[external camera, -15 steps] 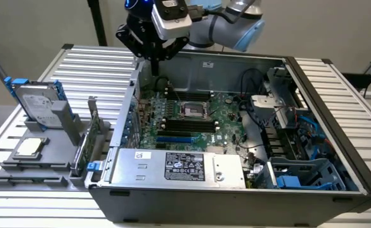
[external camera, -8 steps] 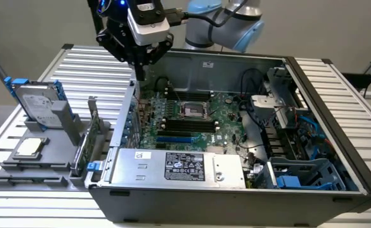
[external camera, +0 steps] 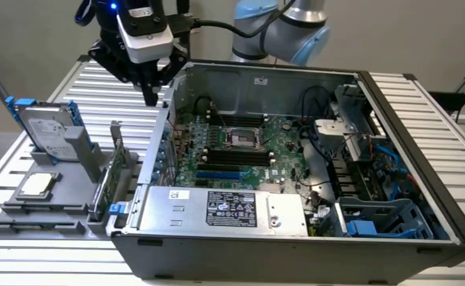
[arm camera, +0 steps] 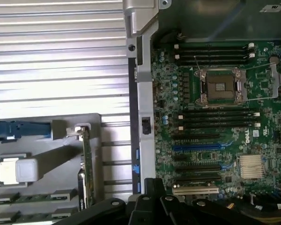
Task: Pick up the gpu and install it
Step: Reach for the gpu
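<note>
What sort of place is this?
Likely a robotics lab: a robot arm hangs over an open computer case on a slatted metal table, with a gpu standing in a gray holder.

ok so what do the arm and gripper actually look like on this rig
The arm has silver-grey tube sections with rounded light-blue joint caps. The gripper is black, built of angular linkages, and sits below a white block at the wrist. A small blue light glows above that, and a thick black cable runs from the wrist toward the arm.
</note>
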`<move>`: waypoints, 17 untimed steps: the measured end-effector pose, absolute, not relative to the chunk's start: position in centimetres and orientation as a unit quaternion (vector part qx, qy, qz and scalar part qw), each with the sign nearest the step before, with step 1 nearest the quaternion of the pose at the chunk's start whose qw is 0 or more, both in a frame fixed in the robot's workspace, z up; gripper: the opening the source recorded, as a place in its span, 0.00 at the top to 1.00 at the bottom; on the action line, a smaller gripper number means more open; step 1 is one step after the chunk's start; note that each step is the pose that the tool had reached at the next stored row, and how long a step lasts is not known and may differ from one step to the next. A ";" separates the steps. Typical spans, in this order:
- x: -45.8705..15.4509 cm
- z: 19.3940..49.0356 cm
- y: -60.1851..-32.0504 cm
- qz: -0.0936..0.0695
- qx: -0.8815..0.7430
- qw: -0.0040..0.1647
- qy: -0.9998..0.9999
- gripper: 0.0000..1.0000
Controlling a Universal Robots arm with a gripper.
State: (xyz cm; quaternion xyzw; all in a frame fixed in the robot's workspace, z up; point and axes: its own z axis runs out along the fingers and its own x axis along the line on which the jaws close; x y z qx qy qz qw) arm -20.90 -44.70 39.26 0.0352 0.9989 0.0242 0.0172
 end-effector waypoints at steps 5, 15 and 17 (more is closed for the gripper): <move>-23.2 39.2 -45.3 0.024 0.035 0.018 0.999 0.89; -27.7 39.0 -46.5 0.024 0.035 0.018 0.999 0.89; -28.6 38.9 -46.8 0.024 0.035 0.018 0.999 0.89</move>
